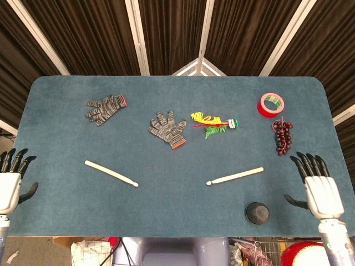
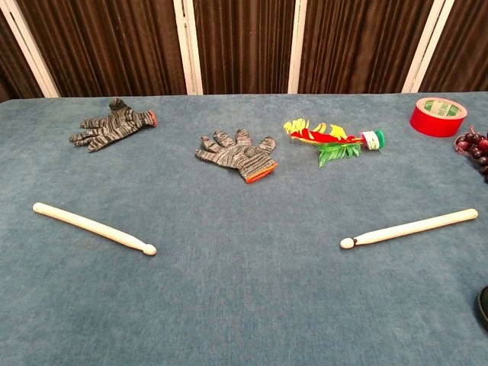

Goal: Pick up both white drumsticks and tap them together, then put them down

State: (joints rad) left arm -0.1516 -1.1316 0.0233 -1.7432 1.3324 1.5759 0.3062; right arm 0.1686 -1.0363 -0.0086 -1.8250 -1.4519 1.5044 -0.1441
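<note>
Two white drumsticks lie flat on the blue table. The left drumstick (image 1: 111, 173) (image 2: 94, 227) rests at the near left, its tip pointing inward. The right drumstick (image 1: 235, 176) (image 2: 409, 228) rests at the near right, tip also inward. My left hand (image 1: 9, 180) hovers at the table's left edge, fingers spread and empty, well clear of its stick. At the near right edge my right hand (image 1: 318, 188) is likewise open and empty. Neither hand shows in the chest view.
Two grey knit gloves (image 1: 105, 107) (image 1: 168, 128) lie farther back, beside a colourful feathered toy (image 1: 213, 123). A red tape roll (image 1: 270, 105) and dark grapes (image 1: 282, 137) sit at the right. A black round object (image 1: 257, 212) rests near the front edge.
</note>
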